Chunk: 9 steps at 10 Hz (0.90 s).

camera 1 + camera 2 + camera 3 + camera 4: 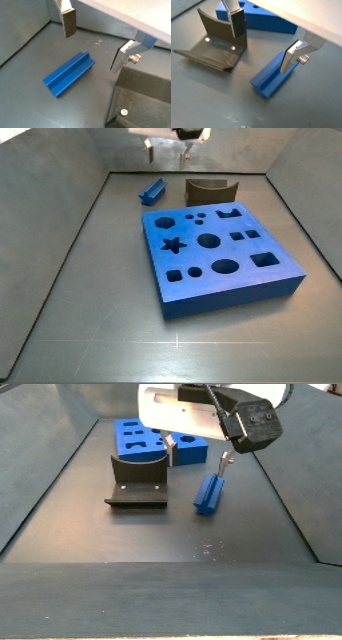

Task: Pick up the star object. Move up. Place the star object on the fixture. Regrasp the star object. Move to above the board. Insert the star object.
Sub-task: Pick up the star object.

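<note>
A: Status of the hand (pixel 264 42)?

B: It is hung above the star object (pixel 272 76), jaws spread wide, nothing held. One finger (pixel 68 22) and its mate are seen apart in both wrist views, with bare floor between them.

A: Star object location?

B: It is laid flat on the floor, just beside the fixture (pixel 138 479), apart from it. In a side view (pixel 151 192) it is seen beyond the board's (pixel 214 253) far corner, level with the fixture (pixel 207 190).

A: Step in hand?

B: Judged to be the first: pick-up, not yet done. The peg is untouched.

A: Next move?

B: A straight descent is called for, with the fingers brought down astride the peg's long sides, then closed. Alignment is probably slightly off: one fingertip appears over the peg rather than beside it, though the angle makes that hard to confirm. A small shift away from the fixture may be needed first.
</note>
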Motion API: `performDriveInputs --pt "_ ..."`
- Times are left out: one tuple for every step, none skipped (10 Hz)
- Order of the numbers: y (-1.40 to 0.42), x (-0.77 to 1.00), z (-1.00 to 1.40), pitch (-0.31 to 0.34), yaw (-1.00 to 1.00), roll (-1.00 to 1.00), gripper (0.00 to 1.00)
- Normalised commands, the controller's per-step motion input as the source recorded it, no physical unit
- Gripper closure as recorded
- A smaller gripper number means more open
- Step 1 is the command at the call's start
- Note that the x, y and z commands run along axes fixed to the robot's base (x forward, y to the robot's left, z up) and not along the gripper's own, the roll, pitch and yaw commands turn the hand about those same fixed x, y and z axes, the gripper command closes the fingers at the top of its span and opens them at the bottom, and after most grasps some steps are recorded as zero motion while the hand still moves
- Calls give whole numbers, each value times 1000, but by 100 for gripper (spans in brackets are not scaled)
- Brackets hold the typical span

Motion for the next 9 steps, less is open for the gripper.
performDriveInputs --pt "-309 -334 -734 -357 677 157 0" --pt "-177 -57 -566 -440 534 0 0" --pt "0 0 -100 -14 0 11 0" --pt "0 0 -903 -237 274 251 0" --pt "0 0 -906 -249 223 211 0" --pt "0 0 -71 0 6 0 0" --pt "0 0 -23 0 0 0 0" --pt "0 -9 -240 -149 0 0 0" --pt "-11 -103 -797 -331 29 383 0"
